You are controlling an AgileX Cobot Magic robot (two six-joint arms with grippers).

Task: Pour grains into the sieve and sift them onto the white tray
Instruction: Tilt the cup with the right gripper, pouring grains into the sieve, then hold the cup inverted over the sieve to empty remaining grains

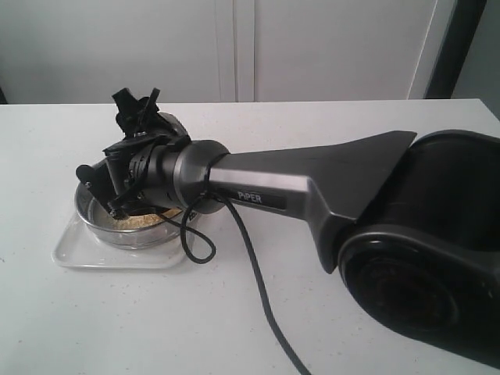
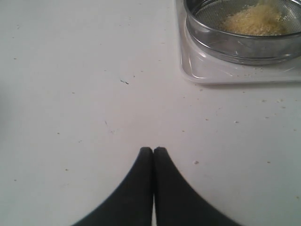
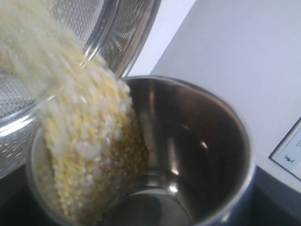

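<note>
From the exterior view, the right arm (image 1: 312,191) reaches across the white counter (image 1: 258,312) to the left. Its end effector (image 1: 125,141) hangs tilted above the sieve (image 1: 129,226). The sieve sits on the white tray (image 1: 74,254), and a patch of yellow grains (image 1: 144,222) lies on its mesh. A black cable (image 1: 250,273) trails from the wrist down over the counter.

In the left wrist view, the left end effector (image 2: 153,151) has its two dark fingers (image 2: 141,188) pressed together with nothing between them, above bare counter. The sieve on its tray is well apart from it, with a heap of grains inside.

The right wrist view is filled by a steel cup (image 3: 202,155) on which the right end effector is clamped. The cup is tipped over the sieve rim, and the yellow and whitish grains are streaming from its lip onto the mesh (image 3: 127,28).
</note>
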